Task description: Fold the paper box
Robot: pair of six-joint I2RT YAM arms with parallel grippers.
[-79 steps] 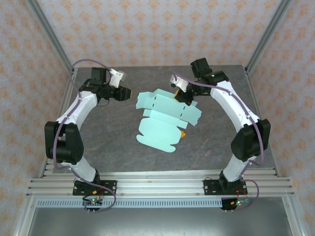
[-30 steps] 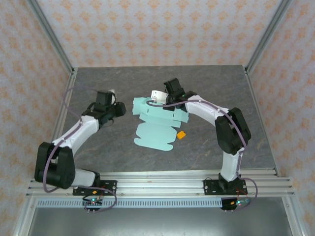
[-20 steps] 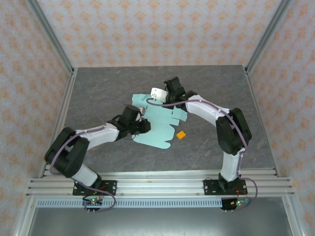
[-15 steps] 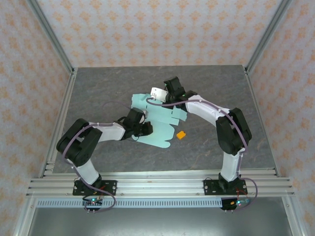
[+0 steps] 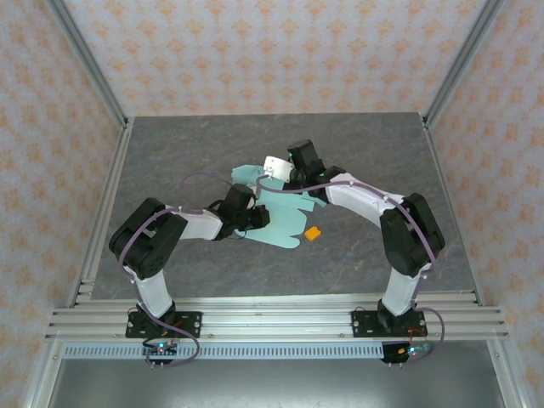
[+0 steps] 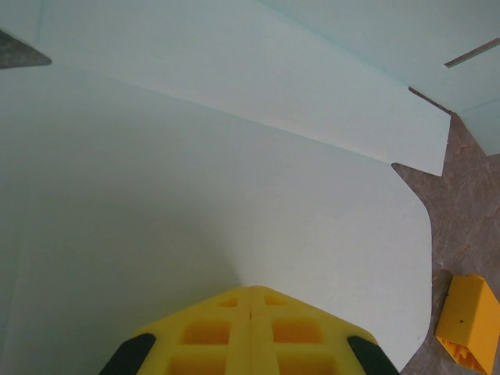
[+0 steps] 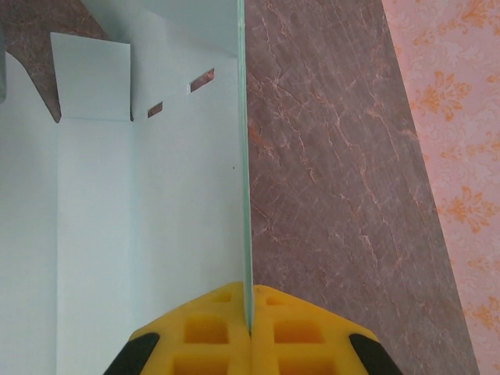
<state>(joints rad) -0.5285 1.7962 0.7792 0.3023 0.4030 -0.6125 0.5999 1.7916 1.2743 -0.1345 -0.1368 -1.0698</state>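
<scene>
Top view: the paper box is a mostly flat die-cut sheet about mid-table, a little toward the far edge, with one panel raised on its far side. Both arms reach in over it. The left gripper sits on the sheet's left part; the right gripper is at its far side. A small orange block lies on the table just beside the sheet's right edge, apart from both grippers. Left wrist view: the left gripper has its yellow fingers closed tip to tip, low over a broad plain panel of the paper box. No card edge shows between them, so it looks to be bearing on the panel, not pinching it; actual contact cannot be told. A crease runs across beyond it, and the orange block lies off the rounded flap's corner. Right wrist view: the right gripper is closed on the paper box, a panel standing edge-on and running straight into the seam between the fingers, slotted flaps beyond. Judgement: an early fold, a side wall being raised along its crease while the base is pinned. Next move probably calls for turning that wall fully upright without dragging the sheet, the left holding the base down.
</scene>
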